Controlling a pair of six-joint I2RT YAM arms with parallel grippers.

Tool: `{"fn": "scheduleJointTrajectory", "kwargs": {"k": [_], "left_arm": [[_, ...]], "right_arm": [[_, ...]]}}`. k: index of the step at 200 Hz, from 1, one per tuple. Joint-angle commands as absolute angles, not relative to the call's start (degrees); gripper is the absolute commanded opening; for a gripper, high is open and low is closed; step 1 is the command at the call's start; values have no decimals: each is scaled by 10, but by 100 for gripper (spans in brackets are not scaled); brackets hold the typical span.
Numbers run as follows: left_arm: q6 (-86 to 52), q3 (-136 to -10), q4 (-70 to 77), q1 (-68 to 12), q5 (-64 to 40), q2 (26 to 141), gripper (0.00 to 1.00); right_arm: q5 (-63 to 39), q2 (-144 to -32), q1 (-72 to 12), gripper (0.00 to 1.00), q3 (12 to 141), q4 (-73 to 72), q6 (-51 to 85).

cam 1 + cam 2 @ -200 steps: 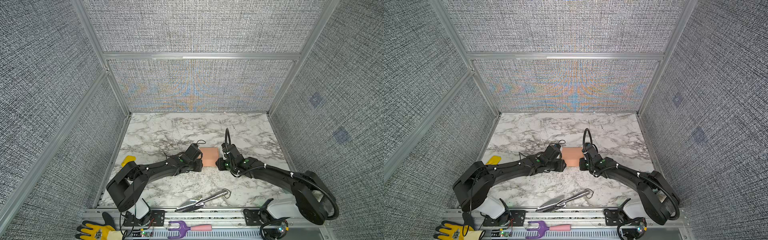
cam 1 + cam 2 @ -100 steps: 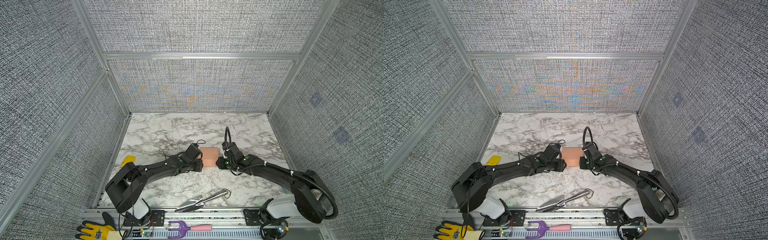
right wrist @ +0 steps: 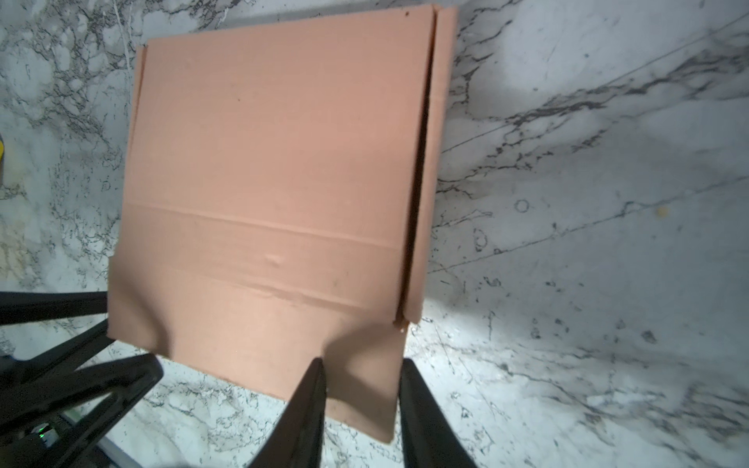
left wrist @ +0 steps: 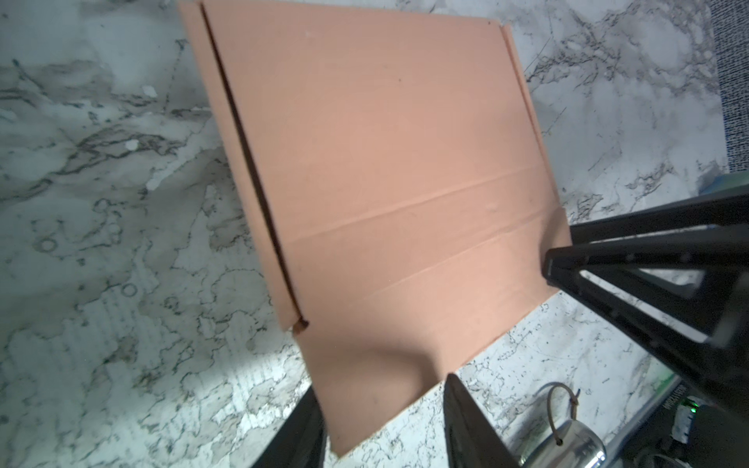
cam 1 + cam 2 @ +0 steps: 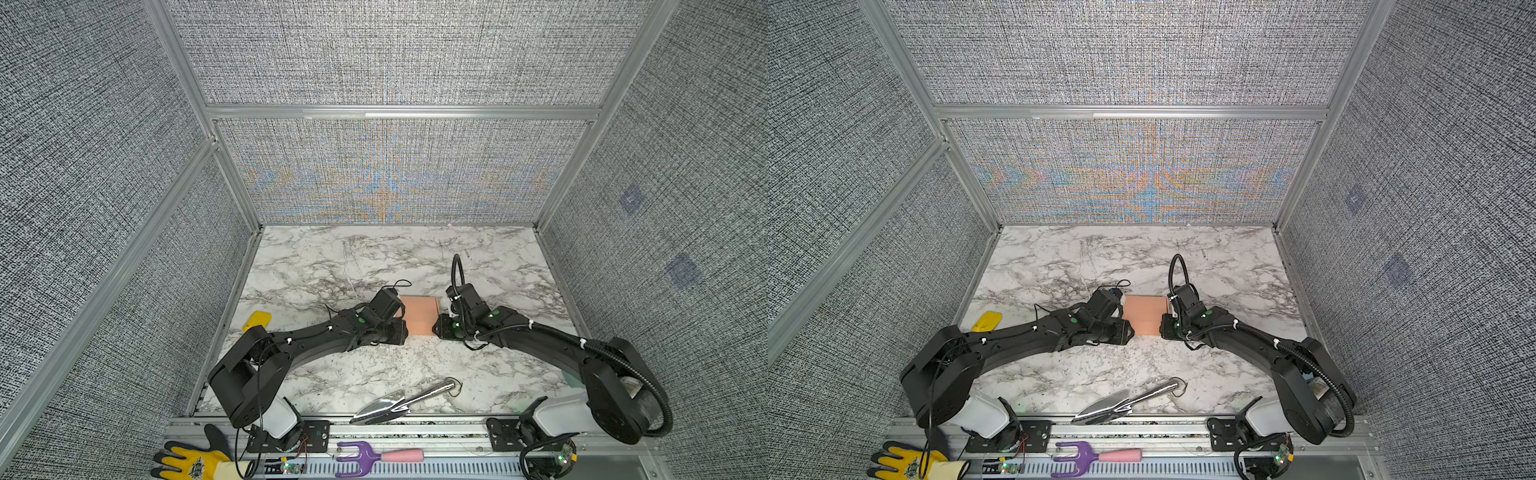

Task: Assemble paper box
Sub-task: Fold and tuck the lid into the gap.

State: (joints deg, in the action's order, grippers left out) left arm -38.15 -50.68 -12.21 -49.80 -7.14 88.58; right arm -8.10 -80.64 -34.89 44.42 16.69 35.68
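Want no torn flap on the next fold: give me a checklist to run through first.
1. Box sitting on the table: ok.
2. Left gripper straddling the box's near flap: ok.
3. Right gripper placed the same way: ok.
4. Firm hold on the flap: cannot tell.
5. Box side shut flush: not ok, a dark slit shows.
6. Trowel apart from the box: ok.

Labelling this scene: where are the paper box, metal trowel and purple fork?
paper box [image 5: 419, 313], in a top view, top face.
metal trowel [image 5: 378, 409], in a top view, blade.
purple fork [image 5: 363, 455], in a top view, head.
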Motion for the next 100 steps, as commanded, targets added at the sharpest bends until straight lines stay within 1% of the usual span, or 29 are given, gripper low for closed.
{"fn": "scheduleJointTrajectory", "kwargs": {"k": [1, 52, 100], "left_arm": [[-374, -518, -111, -500, -102, 882, 48], [-369, -505, -94, -500, -110, 900, 48], [-355, -490, -88, -499, -86, 909, 48]], "right_arm": [[-112, -801, -350, 32, 450, 156, 363], [-113, -806, -349, 32, 439, 141, 371], [-102, -807, -349, 31, 422, 114, 369]]}}
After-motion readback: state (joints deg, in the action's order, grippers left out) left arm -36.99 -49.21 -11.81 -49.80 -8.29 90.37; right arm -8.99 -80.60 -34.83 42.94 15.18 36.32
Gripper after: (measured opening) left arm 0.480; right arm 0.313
